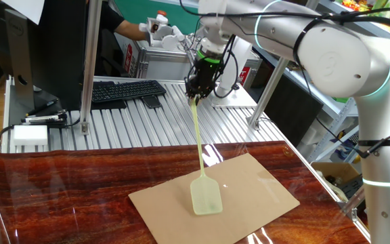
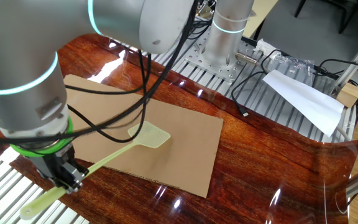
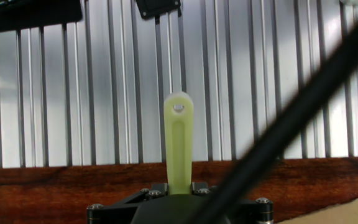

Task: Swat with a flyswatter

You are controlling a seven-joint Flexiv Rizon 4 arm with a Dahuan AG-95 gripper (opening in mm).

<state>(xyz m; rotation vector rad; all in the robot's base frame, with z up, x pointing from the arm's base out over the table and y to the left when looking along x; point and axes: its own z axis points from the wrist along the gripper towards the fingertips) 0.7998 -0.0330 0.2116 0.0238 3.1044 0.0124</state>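
The pale yellow-green flyswatter (image 1: 200,146) hangs down from my gripper (image 1: 195,91), which is shut on the upper part of its long handle. Its mesh head (image 1: 206,196) lies on or just above a brown cardboard sheet (image 1: 263,186) on the red wooden tabletop. In the other fixed view the gripper (image 2: 67,176) clamps the handle near its end, and the head (image 2: 149,135) rests over the cardboard (image 2: 185,149). In the hand view the handle's end (image 3: 179,137), with a hanging hole, sticks out from between the fingers (image 3: 156,188).
A ribbed aluminium table surface (image 1: 147,122) lies behind the wood. A black keyboard (image 1: 124,90) sits on it, beside upright metal posts (image 1: 90,68). A person's hand holds a small object (image 1: 156,26) at the back. White paper (image 2: 303,99) and cables (image 2: 253,81) lie near the robot base.
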